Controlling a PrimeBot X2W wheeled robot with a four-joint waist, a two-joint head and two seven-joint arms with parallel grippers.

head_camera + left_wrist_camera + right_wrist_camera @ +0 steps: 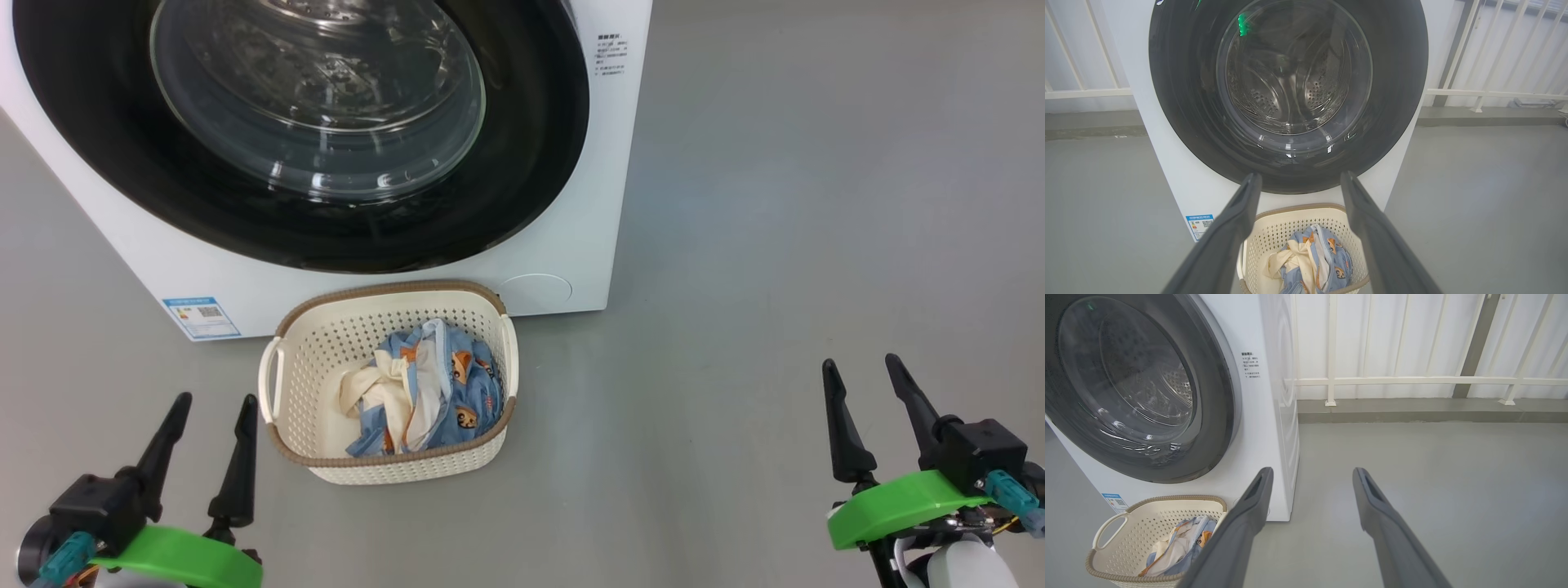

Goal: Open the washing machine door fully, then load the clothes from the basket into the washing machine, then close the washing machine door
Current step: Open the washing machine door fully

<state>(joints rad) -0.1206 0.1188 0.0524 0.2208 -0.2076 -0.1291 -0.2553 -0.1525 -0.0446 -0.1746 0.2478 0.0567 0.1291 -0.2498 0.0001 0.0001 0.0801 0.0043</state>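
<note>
1. Black door (318,106) sits shut on the washer (245,286); step one, opening it, not yet begun.
2. Basket (384,287) on the floor (735,327) just in front, below the door; clothes (433,392) heaped inside.
3. Left gripper (216,400) and right gripper (860,363) hang low, well apart, fingers (241,457) spread, empty.
4. Next, I'd say: one gripper up to the door edge, hook, swing wide. Latch side unclear.

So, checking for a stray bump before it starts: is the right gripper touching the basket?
Apart. In the head view the open right gripper sits far to the right of the basket, with a broad stretch of grey floor between them.
</note>
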